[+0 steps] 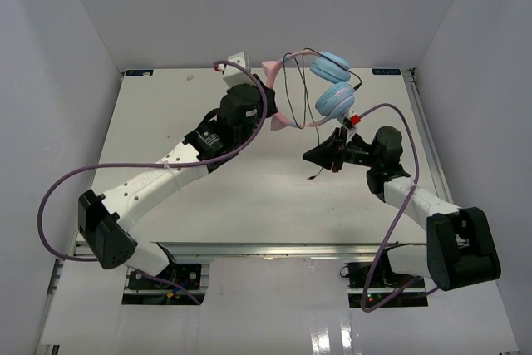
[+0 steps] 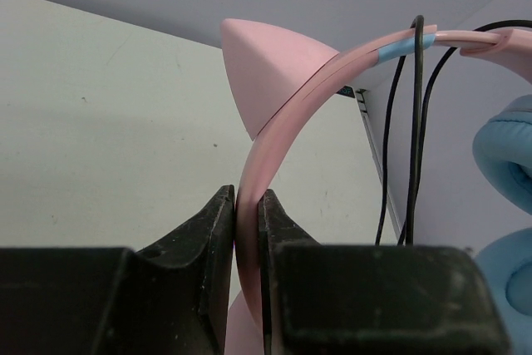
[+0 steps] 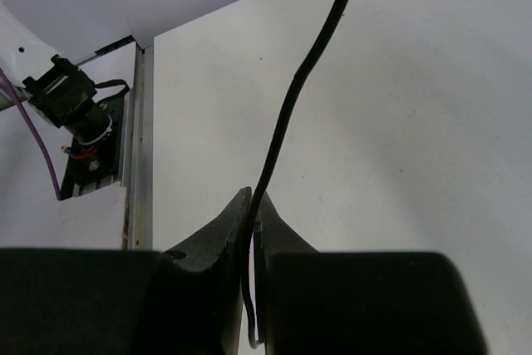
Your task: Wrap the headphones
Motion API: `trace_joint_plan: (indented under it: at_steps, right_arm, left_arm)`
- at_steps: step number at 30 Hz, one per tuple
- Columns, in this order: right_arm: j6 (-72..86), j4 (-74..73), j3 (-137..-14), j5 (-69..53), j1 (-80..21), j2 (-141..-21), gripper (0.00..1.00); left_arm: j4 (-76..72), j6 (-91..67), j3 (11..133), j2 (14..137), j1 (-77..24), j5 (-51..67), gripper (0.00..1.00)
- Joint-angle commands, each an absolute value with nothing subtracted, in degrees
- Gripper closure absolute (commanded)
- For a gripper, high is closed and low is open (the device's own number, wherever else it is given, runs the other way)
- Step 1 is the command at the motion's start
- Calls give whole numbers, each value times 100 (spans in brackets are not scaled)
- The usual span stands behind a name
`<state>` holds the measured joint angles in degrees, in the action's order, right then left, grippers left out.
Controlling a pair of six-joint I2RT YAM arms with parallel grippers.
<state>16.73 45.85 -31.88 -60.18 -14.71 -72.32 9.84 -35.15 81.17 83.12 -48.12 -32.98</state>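
Clamps the pink cat-eared, blue-cupped headphones (image 1: 334, 99) by the headband in the left pincer (image 2: 247, 205). Pinches their thin black cable (image 3: 287, 118) in the closed right pincer (image 3: 253, 209).

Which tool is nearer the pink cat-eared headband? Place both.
Left. The left tool is clamped on the pink cat-eared headband, just below one ear; the right tool stands apart from it, pinching the thin black cable.

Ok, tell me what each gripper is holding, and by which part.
Left gripper clamps the headphones' pink headband; right gripper pinches their thin black cable.
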Motion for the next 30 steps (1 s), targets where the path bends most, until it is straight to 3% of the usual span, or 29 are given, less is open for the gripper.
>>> trace_joint_plan:
  at_steps: [1,16,30]
  right_arm:
    - [1646,4977,-2938,-6007,-1593,-6965,91]
    - [-488,2642,-3519,-5262,-2136,-6546,92]
    - [-3410,-858,-4857,-2748,-2805,-6468,92]
  left_arm:
    - [483,-3652,8552,8233,-4746,-3667,100]
    - [1040,-3254,9177,8865,-4570,-3802,100]
    - [1574,-1946,8898,9741,-4526,-3803,100]
